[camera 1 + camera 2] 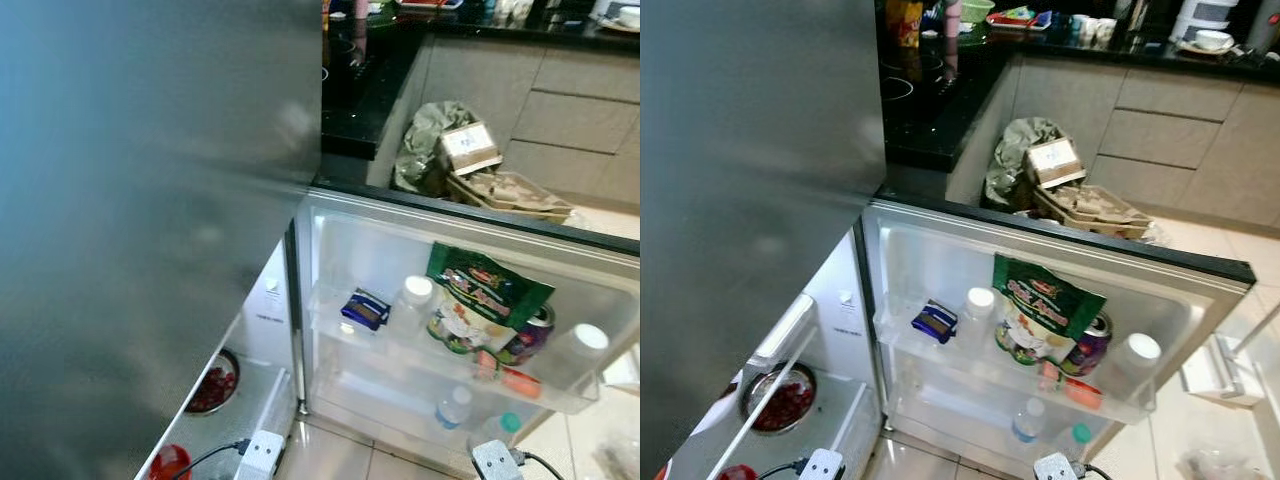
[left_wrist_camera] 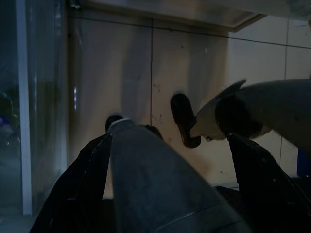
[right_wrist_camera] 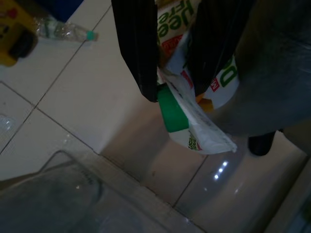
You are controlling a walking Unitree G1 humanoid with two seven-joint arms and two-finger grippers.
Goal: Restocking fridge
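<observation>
Green snack bag (image 1: pixel 1044 300), blue packet (image 1: pixel 935 321), grey fridge door (image 1: pixel 750 190)

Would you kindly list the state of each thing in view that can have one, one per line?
Fridge door: swung open, shelves partly stocked.
Green snack bag: upright on the door shelf.
Can: upright behind the bag.
White-capped bottles: upright, capped.
Bowl: holding red food, uncovered.
Right gripper: shut on a carton.
Carton: green cap on, held.
Left gripper: open, empty.
</observation>
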